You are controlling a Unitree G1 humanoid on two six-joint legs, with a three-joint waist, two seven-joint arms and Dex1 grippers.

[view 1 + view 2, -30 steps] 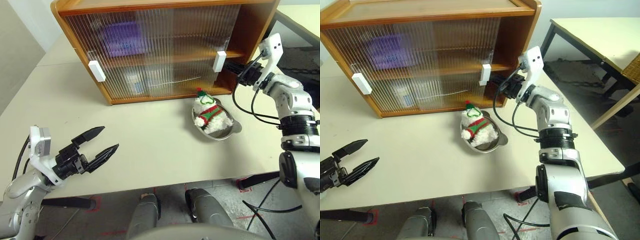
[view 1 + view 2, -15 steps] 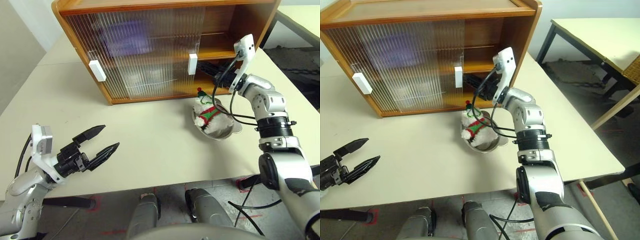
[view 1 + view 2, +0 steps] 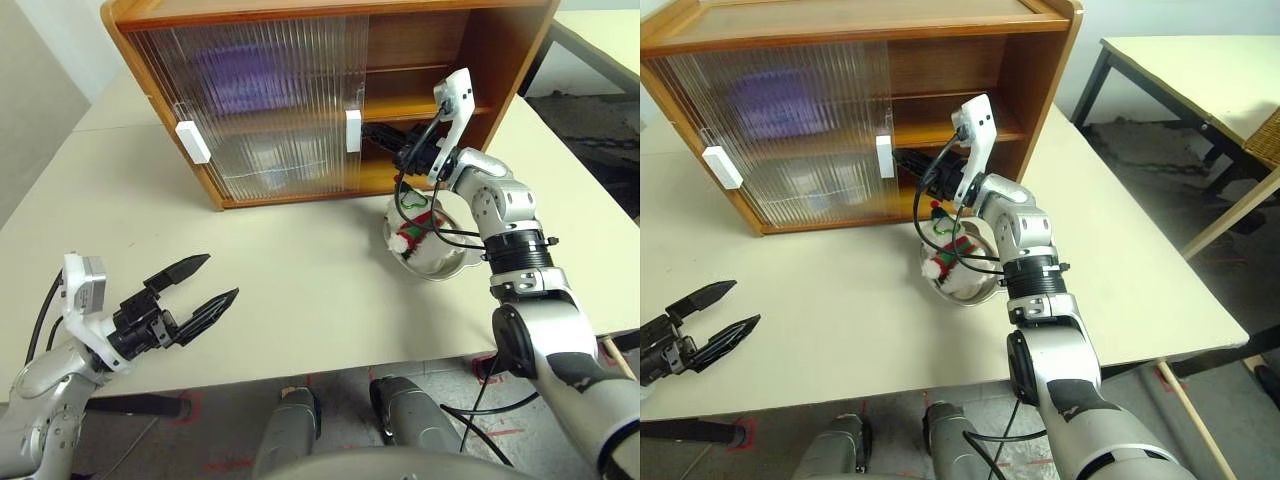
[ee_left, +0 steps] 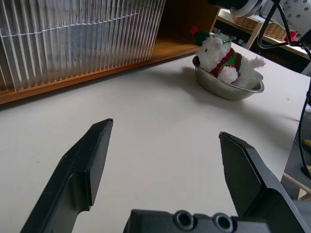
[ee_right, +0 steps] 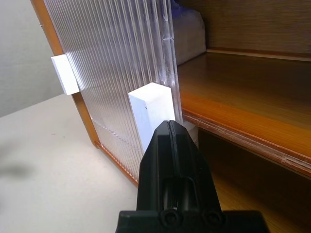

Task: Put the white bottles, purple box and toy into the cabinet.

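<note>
At the cabinet (image 3: 480, 60) on the far side of the table (image 3: 300, 270), the right gripper (image 5: 167, 127) has its jaws pressed shut, tip against the white handle (image 3: 353, 131) of the sliding door (image 3: 290, 110). The right half of both shelves stands open. The purple box (image 3: 245, 78) shows as a blur behind the ribbed door on the upper shelf, with a pale shape below it that may be the bottles; I can't tell for sure. The toy (image 4: 221, 59) sits in a steel bowl (image 4: 228, 88) just near the cabinet's open end, under the right arm. The left gripper (image 3: 185, 295) hovers near left, jaws wide, nothing in them.

Risks from here: the closed tip only leans on that handle, so it could slide off. The arm's cables hang right over the toy and could snag the hat or drag the bowl. And a bowl that shifts makes the toy grab harder.
</note>
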